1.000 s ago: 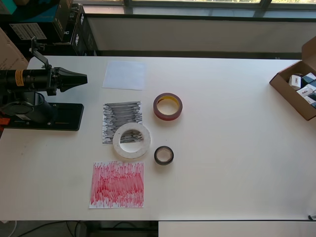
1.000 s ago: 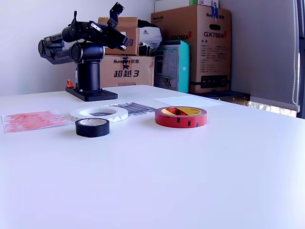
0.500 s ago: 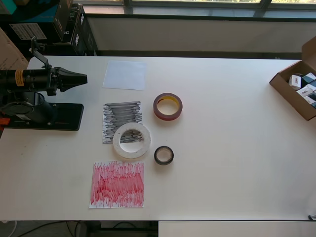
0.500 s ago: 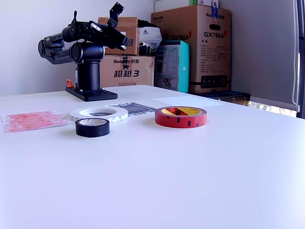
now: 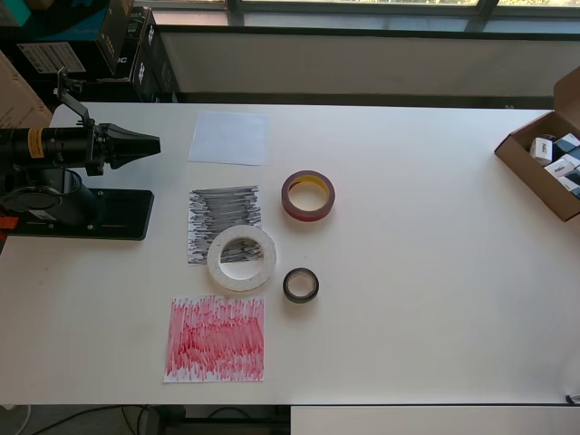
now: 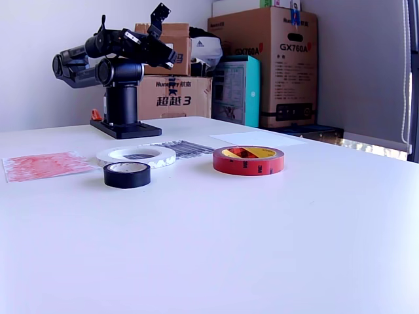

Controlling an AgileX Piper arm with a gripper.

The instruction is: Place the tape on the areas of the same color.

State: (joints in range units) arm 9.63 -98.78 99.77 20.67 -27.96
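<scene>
we see the gripper [image 5: 149, 142] folded back over its black base [image 5: 109, 214], well apart from all 3 rolls; its fingers taper to 1 dark point from above and it holds nothing, though we cannot tell if a slit remains between them. we judge this a parked pose, with no roll sorted yet.

the white tape roll [image 5: 241, 258], a wide flat matte ring, overlaps the lower corner of the black scribbled patch [image 5: 224, 220], so it sits on the wrong colour. the small black tape roll [image 5: 300, 285], glossy and thick-walled, lies on bare white table [image 5: 426, 272] just beside it. the reddish-brown tape roll [image 5: 308, 196], larger and thin-walled with a yellowish inner core, rests beside the black patch, also on bare table. the plain white paper patch [image 5: 229, 138] and the red scribbled patch [image 5: 216, 339] are flat, roughly square sheets, both unoccupied.
</scene>
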